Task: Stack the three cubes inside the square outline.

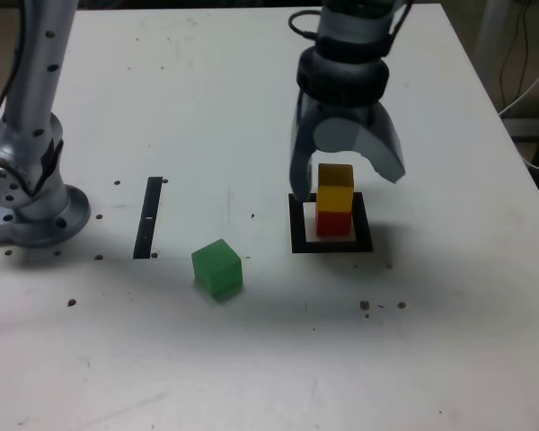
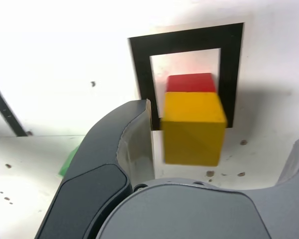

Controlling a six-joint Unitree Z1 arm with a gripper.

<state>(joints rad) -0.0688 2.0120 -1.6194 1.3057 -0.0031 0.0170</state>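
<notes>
Going left to right in the exterior view: the green cube [image 1: 217,268] sits loose on the table, well off to the gripper's [image 1: 346,175] side. The gripper's jaws are spread wide, straddling the yellow cube [image 1: 335,187], which rests on the red cube [image 1: 333,222] inside the square outline [image 1: 331,244], probably so the stack isn't knocked.

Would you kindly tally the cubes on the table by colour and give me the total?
Red cube: 1
Yellow cube: 1
Green cube: 1
Total: 3 cubes
</notes>
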